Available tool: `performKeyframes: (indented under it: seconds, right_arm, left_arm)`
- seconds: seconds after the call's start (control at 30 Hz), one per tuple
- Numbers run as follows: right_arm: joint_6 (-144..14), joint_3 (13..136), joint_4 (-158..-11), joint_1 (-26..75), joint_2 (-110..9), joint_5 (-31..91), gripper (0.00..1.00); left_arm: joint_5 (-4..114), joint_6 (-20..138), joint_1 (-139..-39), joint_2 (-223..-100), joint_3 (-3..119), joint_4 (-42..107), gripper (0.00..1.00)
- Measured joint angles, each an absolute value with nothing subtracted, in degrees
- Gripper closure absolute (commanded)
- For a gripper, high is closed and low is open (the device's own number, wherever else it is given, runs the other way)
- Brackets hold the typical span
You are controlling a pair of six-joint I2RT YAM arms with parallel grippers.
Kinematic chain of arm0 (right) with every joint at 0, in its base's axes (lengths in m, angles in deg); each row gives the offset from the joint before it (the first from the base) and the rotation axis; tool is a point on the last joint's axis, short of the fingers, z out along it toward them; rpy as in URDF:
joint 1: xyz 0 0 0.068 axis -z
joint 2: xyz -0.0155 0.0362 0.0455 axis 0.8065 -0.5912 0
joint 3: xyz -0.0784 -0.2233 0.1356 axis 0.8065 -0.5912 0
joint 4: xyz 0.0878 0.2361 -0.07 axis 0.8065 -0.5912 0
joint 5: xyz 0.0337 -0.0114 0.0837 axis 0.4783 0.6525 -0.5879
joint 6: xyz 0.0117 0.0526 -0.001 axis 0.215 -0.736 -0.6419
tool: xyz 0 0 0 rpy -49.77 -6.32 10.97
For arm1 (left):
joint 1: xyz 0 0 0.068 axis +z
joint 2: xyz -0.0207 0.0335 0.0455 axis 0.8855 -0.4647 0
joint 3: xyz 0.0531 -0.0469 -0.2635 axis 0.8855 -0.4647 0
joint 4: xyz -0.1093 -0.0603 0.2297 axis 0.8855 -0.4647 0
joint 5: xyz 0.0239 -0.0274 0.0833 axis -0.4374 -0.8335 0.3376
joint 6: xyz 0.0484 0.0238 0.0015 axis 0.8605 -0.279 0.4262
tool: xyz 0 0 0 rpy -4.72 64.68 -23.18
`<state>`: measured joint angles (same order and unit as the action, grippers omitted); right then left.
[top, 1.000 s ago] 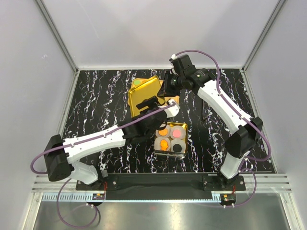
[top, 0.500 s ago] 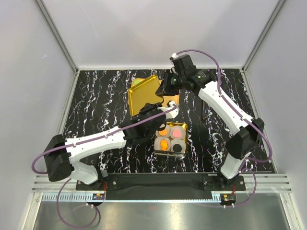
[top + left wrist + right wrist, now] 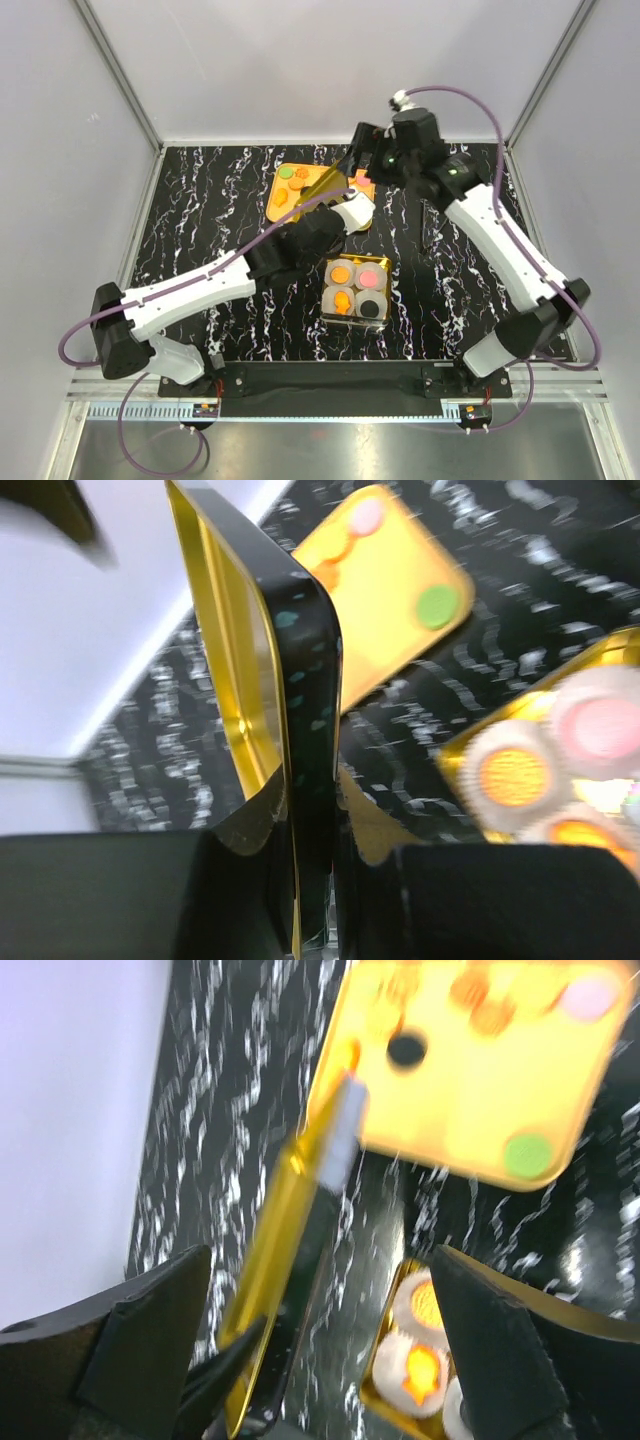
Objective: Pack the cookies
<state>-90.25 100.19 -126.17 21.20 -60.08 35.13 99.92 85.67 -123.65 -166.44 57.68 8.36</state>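
Loose cookies [image 3: 527, 1153] lie on a yellow tray [image 3: 450, 1110] at the middle of the bench's [image 3: 200, 220] far edge. More sit in paper cups [image 3: 476, 763] inside a gold box [image 3: 470, 738] near the centre. The left gripper's [image 3: 315, 865] jaws clamp a gold lid [image 3: 310, 680] standing on edge. The right gripper's [image 3: 320, 1260] jaws are spread wide, holding nothing.

Marbled table [image 3: 200, 200], orange tray [image 3: 470, 1100], gold box [image 3: 357, 258]

Black white-veined marble table [image 3: 200, 210]; orange-yellow tray [image 3: 470, 1090] with green, pink, orange and black cookies [image 3: 527, 1154]; lid [image 3: 312, 680] gold inside, black outside with teal flecks; gold box [image 3: 386, 262], white frilled cups [image 3: 478, 748]; white, black-jointed arms [image 3: 190, 290].
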Motion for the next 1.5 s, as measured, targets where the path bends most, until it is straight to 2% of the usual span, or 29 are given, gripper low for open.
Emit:
performKeyframes:
  seconds: [0.17,0.33,0.5,0.67,0.9,1.03,1.2,1.5]
  right_arm:
    - [-89.9,98.6,-122.6,25.6,-52.7,39.9,0.0]
    - [-88.9,94.5,-120.0,28.7,-46.5,42.0,0.0]
    - [-88.1,82.2,-115.7,28.9,-41.4,40.7,0.0]
    - [-88.1,69.2,-112.8,28.9,-40.3,39.5,0.01]
    - [-88.7,55.7,-109.3,29.0,-35.3,38.5,0.02]
    - [-89.2,52.4,-107.1,29.0,-32.6,37.3,0.03]
    - [-90.4,46.8,-104.1,29.0,-30.2,36.3,0.03]
    - [-92.7,38.4,-100.3,29.0,-27.8,35.2,0.03]
  left_arm:
    - [88.6,76.8,-121.0,-165.9,60.4,4.7,1.0]
    - [69.3,63.8,-115.0,-162.5,59.6,4.8,1.0]
    - [43.7,41.3,-101.6,-154.9,48.4,24.7,1.0]
    - [29.9,15.7,-95.4,-156.3,33.2,53.6,1.0]
    - [22.4,-8.6,-95.1,-170.2,20.0,84.4,1.0]
    - [19.4,-18.2,-95.2,-177.3,17.5,95.2,1.0]
    - [16.9,-23.2,-95.2,-183.0,15.5,99.1,1.0]
    - [12.4,-24.0,-94.8,-185.3,14.3,102.2,1.0]
